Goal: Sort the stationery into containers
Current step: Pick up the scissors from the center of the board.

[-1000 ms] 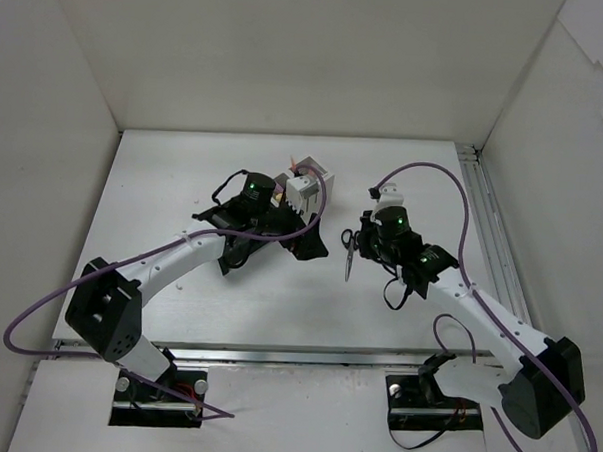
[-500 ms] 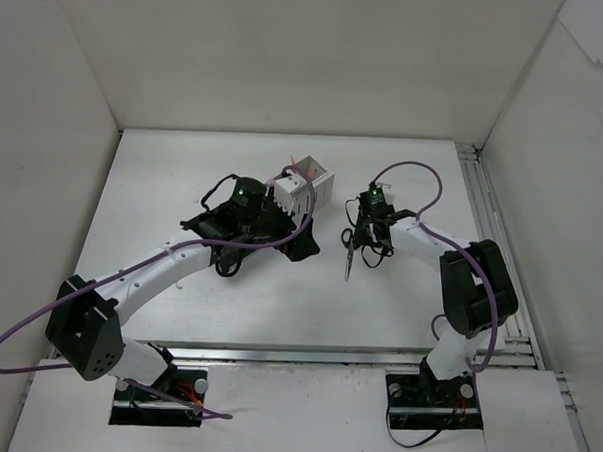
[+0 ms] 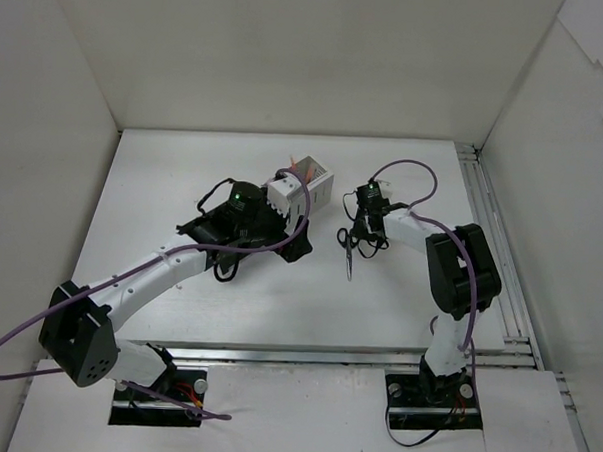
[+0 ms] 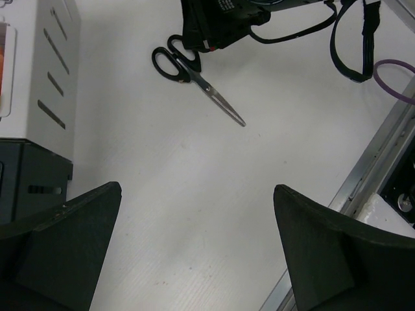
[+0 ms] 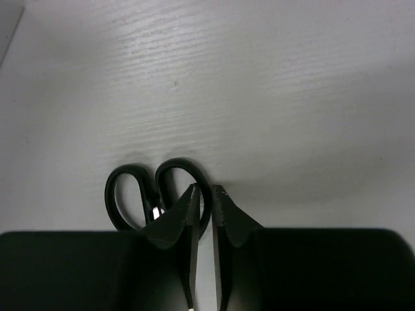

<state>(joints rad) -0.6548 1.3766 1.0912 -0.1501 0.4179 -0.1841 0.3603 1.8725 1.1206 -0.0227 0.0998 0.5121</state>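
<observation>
Drawn together to a thin slit on the right gripper [image 5: 202, 191], tips pinching the rim of one handle loop of the scissors [image 5: 154, 191] (the loop on the right in the wrist view). Leaves the other loop free, just beside the tips. Rests low at the table [image 3: 183, 181], with the scissors flat on it: handles under the tips, closed blades pointing toward the near edge in the overhead view.

Spread wide on the left gripper [image 4: 194, 259], with nothing between the fingers [image 4: 65, 246]. Hangs above bare table, the scissors well ahead and apart from it. Sits just beside the containers: white container [image 4: 39, 78] at the left edge of the left wrist view, slotted side showing, and black container [image 4: 26, 175] joined to it, nearer the finger. Puts the scissors to the right of the containers in the overhead view, near but not touching, and in none of the compartments.
</observation>
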